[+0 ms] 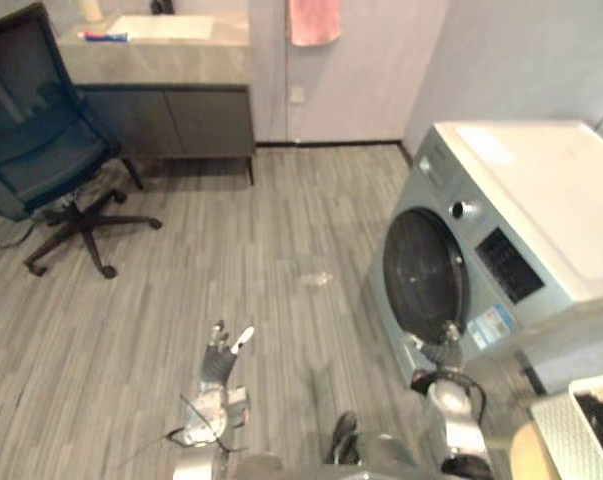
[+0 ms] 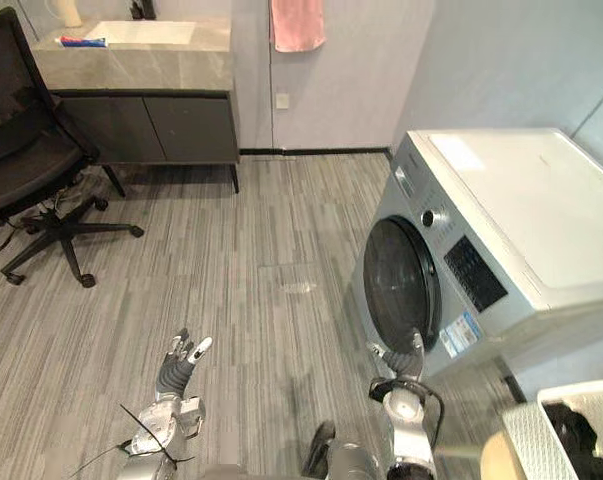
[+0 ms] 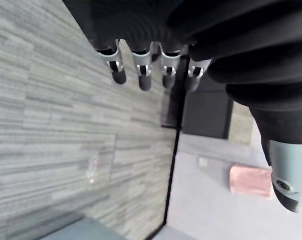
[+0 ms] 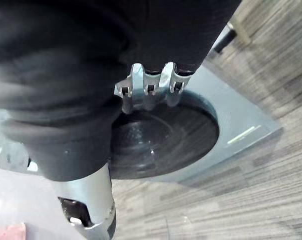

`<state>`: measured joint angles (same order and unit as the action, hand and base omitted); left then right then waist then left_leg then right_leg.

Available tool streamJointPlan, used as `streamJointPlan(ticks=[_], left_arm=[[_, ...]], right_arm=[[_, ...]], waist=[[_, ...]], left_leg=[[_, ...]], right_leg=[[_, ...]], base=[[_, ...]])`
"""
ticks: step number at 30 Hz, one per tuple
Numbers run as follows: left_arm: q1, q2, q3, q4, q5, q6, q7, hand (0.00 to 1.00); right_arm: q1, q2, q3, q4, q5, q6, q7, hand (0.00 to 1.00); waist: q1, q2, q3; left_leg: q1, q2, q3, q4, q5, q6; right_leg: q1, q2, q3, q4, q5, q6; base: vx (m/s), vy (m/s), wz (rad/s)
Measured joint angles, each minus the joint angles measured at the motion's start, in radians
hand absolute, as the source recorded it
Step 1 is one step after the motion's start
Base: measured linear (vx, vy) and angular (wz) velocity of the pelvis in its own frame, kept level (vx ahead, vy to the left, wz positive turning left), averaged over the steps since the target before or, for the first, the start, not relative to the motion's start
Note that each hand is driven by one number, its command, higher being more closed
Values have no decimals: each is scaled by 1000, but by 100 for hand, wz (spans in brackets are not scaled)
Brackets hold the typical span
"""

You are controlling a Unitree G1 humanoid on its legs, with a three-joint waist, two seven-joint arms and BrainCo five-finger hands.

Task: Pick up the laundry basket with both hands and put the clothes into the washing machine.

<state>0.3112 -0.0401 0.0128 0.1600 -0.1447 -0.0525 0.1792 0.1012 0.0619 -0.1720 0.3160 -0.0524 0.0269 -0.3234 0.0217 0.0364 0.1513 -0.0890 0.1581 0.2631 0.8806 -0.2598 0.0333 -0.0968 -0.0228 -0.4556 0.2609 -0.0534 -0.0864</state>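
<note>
Closest in, the left hand (image 1: 219, 358) hangs over the bare wood-look floor (image 1: 261, 260), its fingers (image 3: 143, 75) straight and spread, holding nothing. The right hand (image 1: 447, 347) is raised just in front of the washing machine (image 1: 541, 200), level with the lower edge of its round door (image 1: 424, 272). Its fingers (image 4: 146, 94) look loosely extended rather than clenched, and it too is empty.

The white laundry basket (image 2: 537, 428) sits low at the robot's far right, beside the machine and well apart from both hands, with dark clothes (image 2: 575, 432) heaped inside. Neither hand touches it.

The machine stands at an angle to the right with a white top and a grey front. Its dark glass door is closed, and a knob and control panel sit above the door.

Farther off on the left is a dark office chair (image 1: 36, 150) on a wheeled base. Behind it a grey counter (image 1: 166, 62) with dark cabinet doors stands against the back wall, and a pink towel (image 1: 314, 20) hangs on the wall just beside it.
</note>
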Motion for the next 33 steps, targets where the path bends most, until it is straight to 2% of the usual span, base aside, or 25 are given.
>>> streamJointPlan(ticks=[1,2,3,4,5,6,7,8,9,10,11,12,13,14,16,18,23,25,27,31,33], left_arm=[[30,-22,5,3,-1,2,10,0],[46,-21,2,4,-1,2,19,0],[47,-20,4,8,-1,2,20,0],[43,-22,7,12,-1,2,22,0],[43,-22,8,14,-1,1,23,0],[41,-23,11,24,-1,1,23,0],[40,-23,15,40,-1,1,23,0],[40,-22,8,51,-1,2,24,0],[40,-22,-1,54,-1,1,26,0],[40,-24,-16,72,0,1,26,0],[36,-28,-20,92,0,1,27,0],[25,-26,-18,98,0,1,29,0],[16,-24,0,101,0,-1,44,0],[13,-17,3,102,0,-1,46,0],[-2,5,3,106,1,-1,45,0],[-18,5,-4,107,1,-1,43,0],[-68,3,-22,130,10,-3,41,0],[-74,5,-22,153,9,-5,40,0],[-72,4,-22,167,9,-4,39,0],[-71,10,-23,177,8,-4,38,0],[-80,15,-46,178,8,-5,38,0]], right_arm=[[23,6,10,-40,0,1,-1,0],[32,7,21,-59,0,0,-2,0],[37,15,21,-68,-12,0,-4,0],[44,15,20,-67,-29,1,-7,0],[47,15,18,-66,-34,2,-9,0],[52,15,13,-66,-38,2,-10,0],[57,14,7,-65,-49,3,-20,0],[65,13,2,-63,-69,3,-28,0],[71,11,-2,-64,-76,2,-31,0],[92,10,-17,-66,-78,2,-31,0],[117,10,-37,-66,-85,3,-44,0],[123,10,-37,-62,-89,10,-48,0],[135,8,-32,-69,-107,16,-47,0],[134,9,-29,-71,-111,18,-47,0],[116,9,-27,-106,-121,23,-48,0],[111,9,-31,-143,-147,22,-50,0],[84,3,-42,-142,-151,22,-54,0],[64,5,-62,-131,-152,22,-68,0],[33,7,-89,-94,-153,25,-78,0],[-20,-3,-130,-80,-151,27,-96,0],[-80,-35,-152,-28,-144,25,-114,0]], waist=[[19,28,-5],[26,35,-10],[24,29,-9],[26,12,-5],[26,4,-4],[27,-5,-6],[24,-11,-6],[22,-13,-11],[21,-7,-15],[16,7,-22],[11,21,-30],[10,11,-31],[14,-20,-38],[19,-32,-38],[24,-85,-31],[18,-99,-29],[19,-88,-19],[18,-62,-3],[19,-50,2],[21,-47,4],[20,-41,13]], left_leg=[[-62,66,-3,170,114,21],[-109,92,-18,247,150,11],[-161,105,-45,273,101,12],[-186,102,-71,222,53,6],[-192,103,-82,170,33,-5],[-192,100,-107,68,12,-28],[-174,87,-154,-115,3,-52],[-129,70,-216,-337,23,-78],[-107,70,-237,-433,49,-98],[-80,84,-240,-546,114,-114],[-57,90,-225,-593,215,-162],[-47,83,-204,-594,209,-161],[-37,59,-155,-618,204,-153],[-37,47,-126,-631,203,-146],[-19,8,-39,-674,208,-123],[8,-20,-8,-708,209,-115],[15,-36,13,-763,224,-104],[26,-42,13,-806,252,-102],[42,-42,11,-853,281,-105],[53,-38,8,-884,295,-112],[46,-38,6,-885,296,-111]], right_leg=[[39,46,39,-25,-18,-20],[64,61,59,-49,-20,-22],[87,66,90,-74,-21,-23],[104,56,125,-95,-20,-21],[111,50,140,-101,-19,-18],[119,40,166,-110,-11,-7],[132,33,198,-122,-5,4],[130,24,225,-127,-6,27],[130,24,239,-129,-6,37],[134,25,259,-140,-8,70],[138,24,280,-143,-12,100],[138,5,296,-141,-12,112],[116,-27,312,-144,-1,136],[101,-44,327,-147,1,146],[69,-98,348,-174,29,185],[75,-121,348,-197,46,197],[57,-131,353,-218,58,199],[56,-127,349,-233,65,197],[56,-117,347,-245,68,195],[56,-100,339,-248,68,195],[49,-104,339,-250,69,195]], base=[[352,-15,-74],[393,10,-91],[442,-5,-82],[366,-2,-68],[318,15,-73],[240,77,-79],[343,158,-98],[269,174,-88],[225,221,-81],[217,277,-64],[222,303,-55],[218,318,-64],[144,239,-63],[142,316,-90],[61,272,-84],[-2,140,-44],[2,44,-10],[30,-36,2],[46,-58,-2],[41,-35,0],[0,0,0]])
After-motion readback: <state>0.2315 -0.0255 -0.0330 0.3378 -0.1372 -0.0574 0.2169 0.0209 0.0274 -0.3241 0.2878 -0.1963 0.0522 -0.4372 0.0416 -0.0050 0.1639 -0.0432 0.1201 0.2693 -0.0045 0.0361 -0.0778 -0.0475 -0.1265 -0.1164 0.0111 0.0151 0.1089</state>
